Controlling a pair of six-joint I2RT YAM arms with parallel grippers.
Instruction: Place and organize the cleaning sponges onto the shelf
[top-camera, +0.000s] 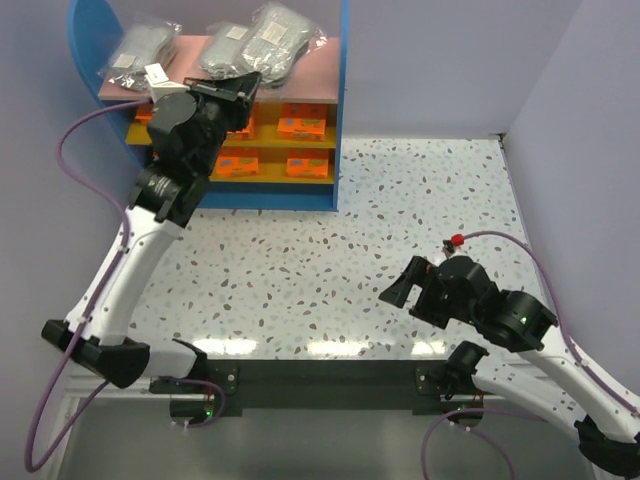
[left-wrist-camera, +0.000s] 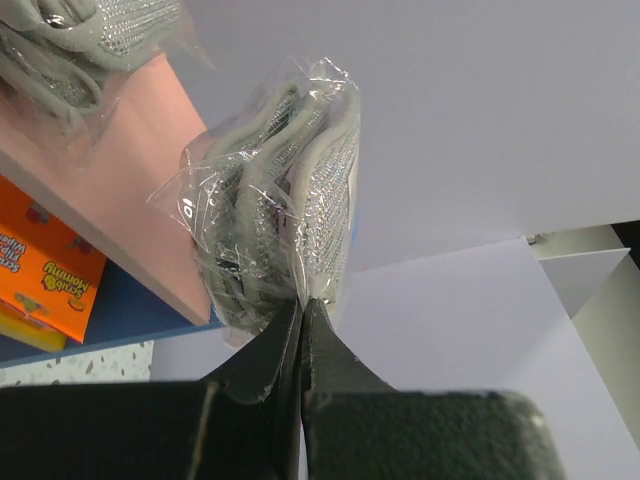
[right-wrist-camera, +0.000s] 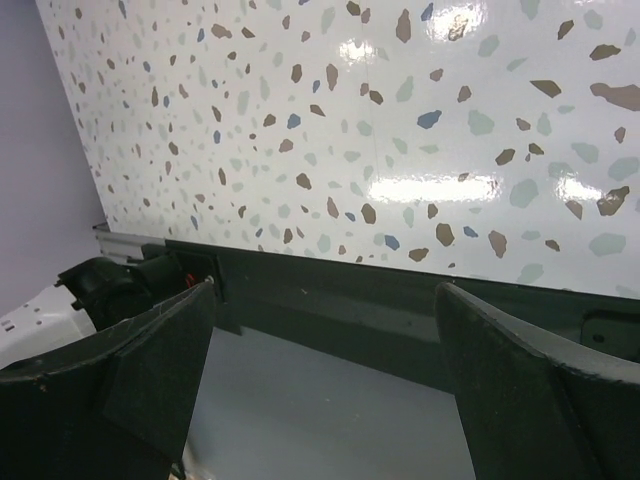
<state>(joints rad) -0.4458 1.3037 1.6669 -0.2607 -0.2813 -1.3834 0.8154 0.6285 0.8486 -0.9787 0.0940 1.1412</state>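
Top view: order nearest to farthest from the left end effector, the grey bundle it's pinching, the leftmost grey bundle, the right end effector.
1. Pinched grey bundle, in its grip.
2. Leftmost grey bundle, shelf top.
3. Right end effector, near right.

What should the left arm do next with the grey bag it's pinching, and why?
Probably lower the grey bag onto the pink top board before letting go. The left pincer is shut on its plastic, and the bag seems to hang over the board's front edge, so it might slip off if released now.
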